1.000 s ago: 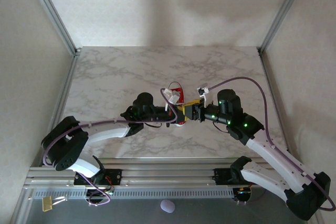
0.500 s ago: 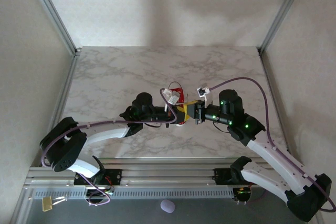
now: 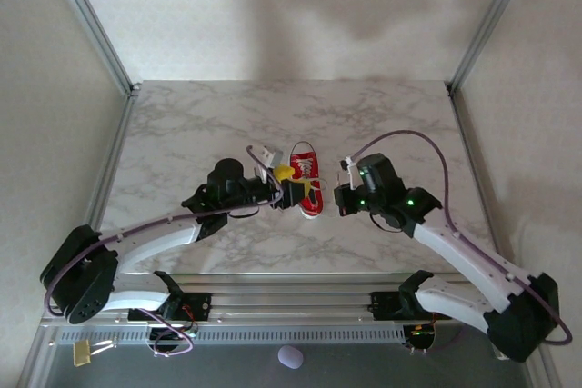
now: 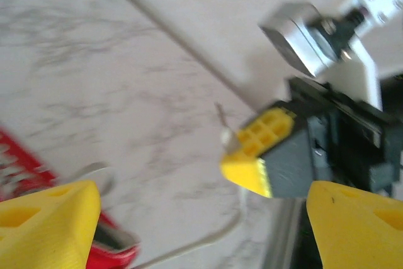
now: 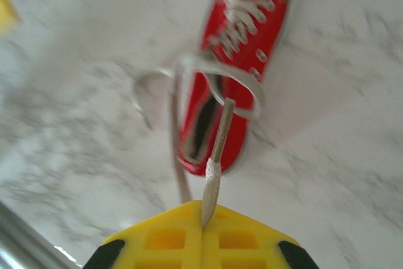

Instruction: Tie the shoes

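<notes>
Both arms have pulled back from the sneaker (image 3: 306,170), which sits on the tabletop (image 3: 182,124) between them. Left claw (image 4: 201,225) stands wide and empty; right claw (image 5: 201,222) pinches a lace (image 5: 218,133) tip. Red canvas, white sole and laces: light, likely to slide; soft laces, best taken near their stiff tips.

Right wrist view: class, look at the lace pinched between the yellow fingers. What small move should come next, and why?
Probably the right gripper should draw back a little, away from the shoe. It is shut on the end of the lace, and a slack loop lies across the shoe's opening, so a gentle pull looks likely to take it up. The left gripper stands open.
</notes>
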Controlling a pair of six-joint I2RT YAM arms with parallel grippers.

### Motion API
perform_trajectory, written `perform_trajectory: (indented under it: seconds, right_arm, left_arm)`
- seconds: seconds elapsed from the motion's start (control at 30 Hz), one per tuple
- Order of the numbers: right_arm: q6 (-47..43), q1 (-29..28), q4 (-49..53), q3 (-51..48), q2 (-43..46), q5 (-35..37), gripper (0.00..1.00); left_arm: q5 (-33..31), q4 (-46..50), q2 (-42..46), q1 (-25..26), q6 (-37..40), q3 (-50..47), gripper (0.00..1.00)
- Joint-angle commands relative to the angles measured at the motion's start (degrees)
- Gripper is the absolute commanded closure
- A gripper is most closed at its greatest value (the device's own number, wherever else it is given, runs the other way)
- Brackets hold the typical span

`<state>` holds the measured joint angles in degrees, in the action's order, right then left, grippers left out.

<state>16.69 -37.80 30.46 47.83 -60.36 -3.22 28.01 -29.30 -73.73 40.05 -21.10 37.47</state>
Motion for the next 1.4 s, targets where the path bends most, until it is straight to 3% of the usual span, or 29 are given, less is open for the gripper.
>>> perform_trajectory:
  seconds: [0.0,0.17,0.43,0.63,0.93,1.37]
  right_arm:
    - [0.2,-0.2,6.3,3.0,-6.4,5.6,1.0]
    - [-0.6,0.5,4.5,2.7,-13.8,4.9,1.0]
    - [-6.6,4.1,-12.1,-4.0,-16.1,-2.3,1.0]
    - [-7.4,6.0,-14.5,-3.3,-21.9,-4.8,1.0]
    - [-5.2,6.2,-21.0,-4.8,-27.5,-5.9,1.0]
    - [-17.3,5.7,-36.6,-11.8,-22.6,-9.2,1.0]
  left_arm:
    - [-9.9,8.0,-3.0,-1.1,-0.8,3.2,0.18]
    - [-10.2,9.0,-7.8,-1.6,-3.8,6.4,0.24]
    - [-5.0,7.7,-13.8,-2.3,-7.7,9.7,0.47]
    - [-1.0,5.5,-15.9,-2.6,-10.1,10.5,0.63]
    - [2.0,5.0,-17.9,-2.7,-11.0,11.3,0.69]
    - [2.8,4.9,-19.4,-3.8,-11.1,11.2,0.71]
